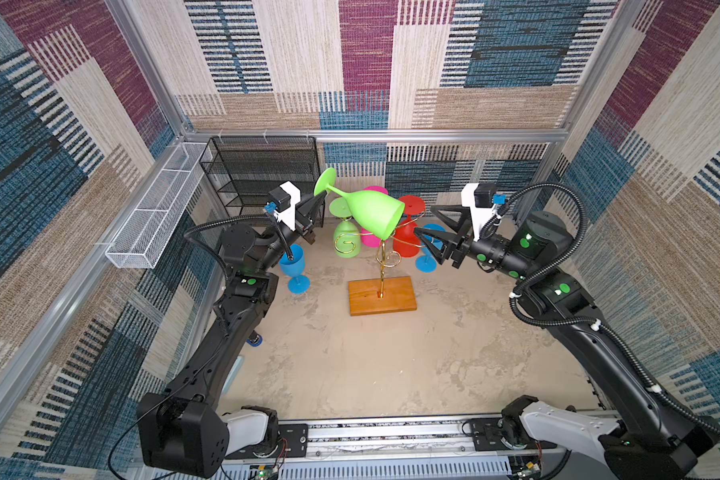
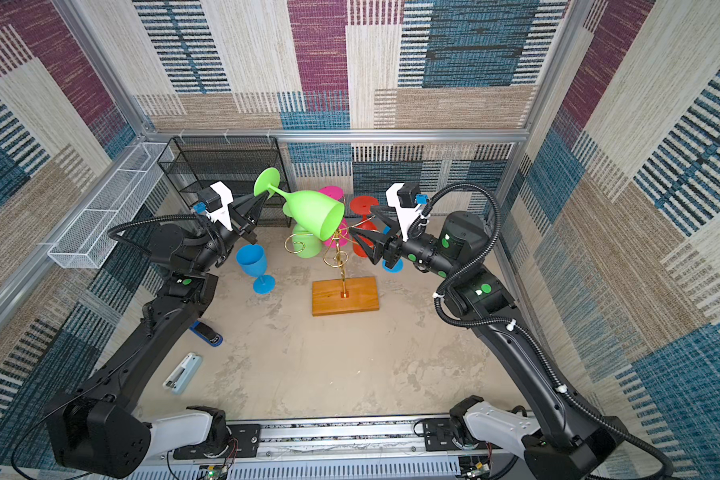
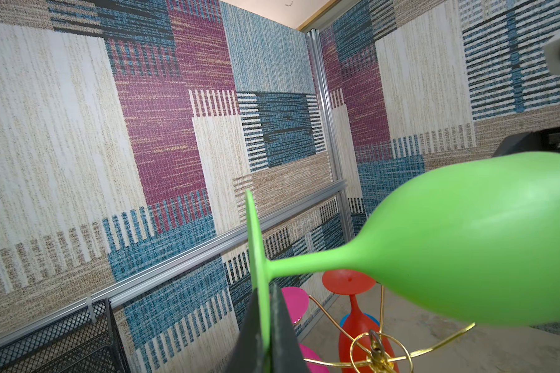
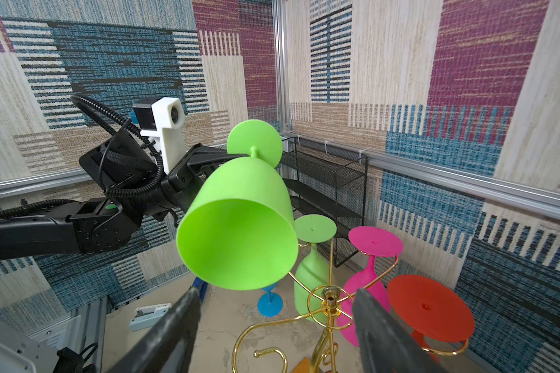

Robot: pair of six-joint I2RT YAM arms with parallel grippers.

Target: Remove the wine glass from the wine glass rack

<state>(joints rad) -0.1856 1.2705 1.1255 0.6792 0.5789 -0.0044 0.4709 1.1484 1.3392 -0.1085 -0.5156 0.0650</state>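
Observation:
A green wine glass (image 1: 371, 210) (image 2: 314, 216) hangs tilted in the air above the gold wire wine glass rack (image 1: 382, 266) (image 2: 344, 270) on its wooden base. My left gripper (image 1: 319, 197) (image 3: 265, 297) is shut on the rim of the glass's round foot. The bowl (image 4: 240, 226) opens towards my right gripper (image 1: 424, 219) (image 4: 277, 292), which is open just to the right of the bowl's rim, with nothing between its fingers. A second green glass (image 4: 311, 277), a pink glass (image 4: 366, 284) and a red glass (image 4: 430, 310) hang upside down on the rack.
A blue glass (image 1: 294, 266) stands upright on the table by my left arm; another blue one (image 1: 429, 253) is partly hidden behind my right gripper. A black mesh shelf (image 1: 262, 174) and a white wire basket (image 1: 159, 208) line the back left. Two staplers (image 2: 181, 374) (image 2: 206, 332) lie front left.

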